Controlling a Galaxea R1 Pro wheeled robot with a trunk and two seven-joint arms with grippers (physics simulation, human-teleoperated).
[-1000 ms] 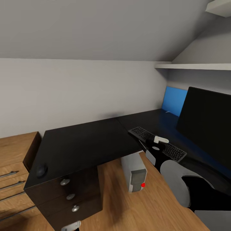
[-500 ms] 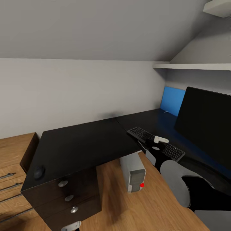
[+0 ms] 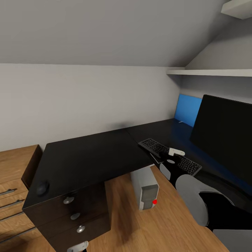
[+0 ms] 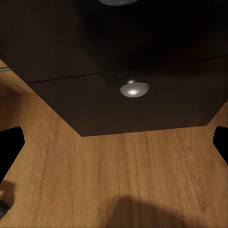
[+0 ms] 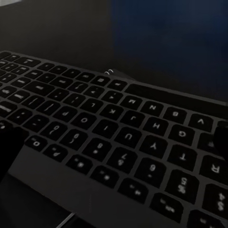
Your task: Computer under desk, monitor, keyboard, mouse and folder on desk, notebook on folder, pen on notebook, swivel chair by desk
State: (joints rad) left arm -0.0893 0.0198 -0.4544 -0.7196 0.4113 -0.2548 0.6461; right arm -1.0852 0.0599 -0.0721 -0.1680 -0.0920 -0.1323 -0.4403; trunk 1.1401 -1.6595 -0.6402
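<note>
The black keyboard (image 3: 169,156) lies on the glossy black desk (image 3: 91,157), just in front of the wide black monitor (image 3: 224,133). My right gripper (image 3: 163,153) hovers close over the keys (image 5: 118,123), open, its dark fingertips (image 5: 9,145) set wide apart. The small black mouse (image 3: 42,188) sits on the desk's near left corner. Under the desk stands the grey computer (image 3: 146,189) with its red light. My left gripper (image 4: 114,142) is open, low above the floor, facing a desk drawer with a silver knob (image 4: 134,89).
A blue wall panel (image 3: 189,110) backs the desk's far end, under a white shelf (image 3: 210,72). A light-wood drawer unit (image 3: 14,175) stands left of the desk. The dark drawers (image 3: 75,217) sit below the mouse corner. Wooden floor (image 3: 168,224) lies between desk and robot.
The whole picture has shifted slightly left since one second ago, so the camera moved. My right arm has crept a little over the keyboard. Nothing was taken or let go.
</note>
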